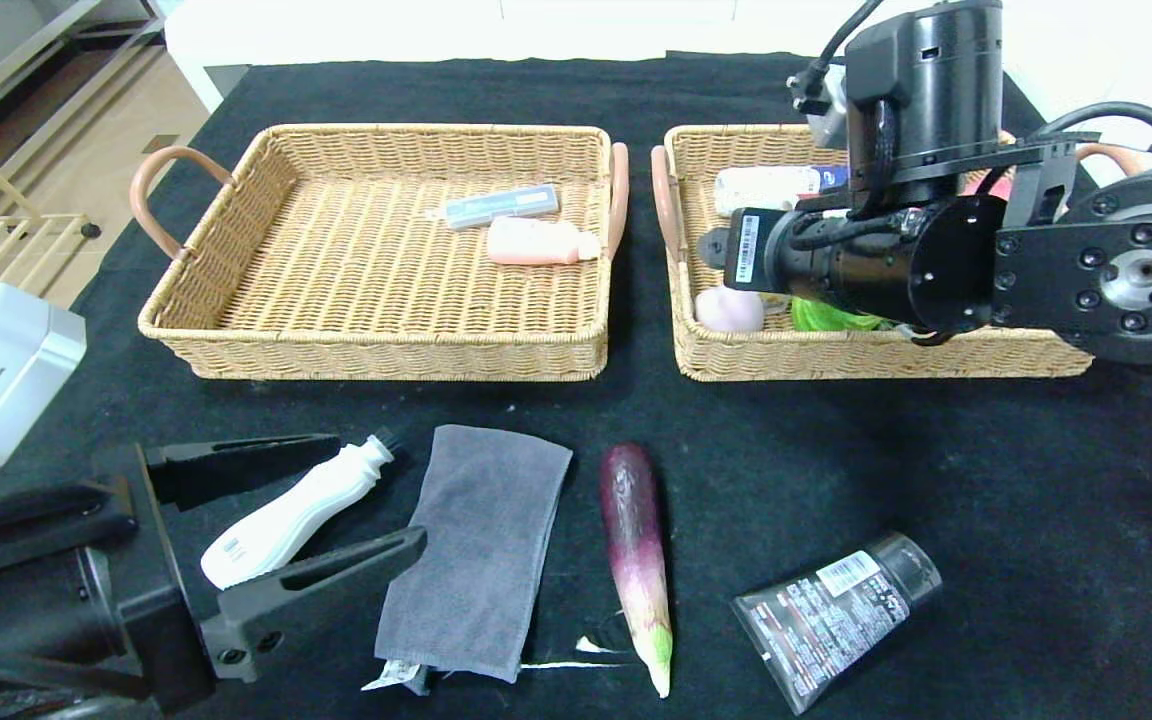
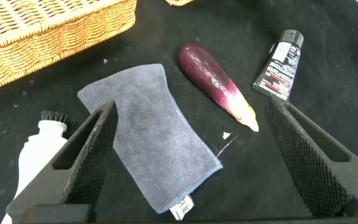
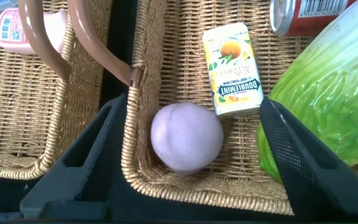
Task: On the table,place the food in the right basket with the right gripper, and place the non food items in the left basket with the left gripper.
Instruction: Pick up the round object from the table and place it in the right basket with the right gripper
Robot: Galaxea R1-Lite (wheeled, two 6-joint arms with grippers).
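On the black table lie a white brush bottle [image 1: 286, 515], a grey towel [image 1: 481, 545], a purple eggplant [image 1: 634, 540] and a black tube [image 1: 836, 615]. My left gripper [image 1: 376, 490] is open and empty above the front left of the table. In the left wrist view, the towel [image 2: 148, 137] and eggplant [image 2: 213, 81] show between its fingers [image 2: 95, 149], and the brush [image 2: 33, 162] lies outside them. My right gripper [image 3: 192, 109] is open and empty over the right basket's [image 1: 836, 355] near left corner, above a pale peach [image 3: 186, 137].
The left basket [image 1: 386, 355] holds a grey-blue box [image 1: 501, 205] and a pink bottle [image 1: 536, 242]. The right basket also holds a Doublemint box [image 3: 232, 68], green lettuce [image 3: 328, 93], a red can [image 3: 303, 12] and a white tube [image 1: 766, 185]. A small white scrap [image 1: 591, 645] lies by the eggplant's tip.
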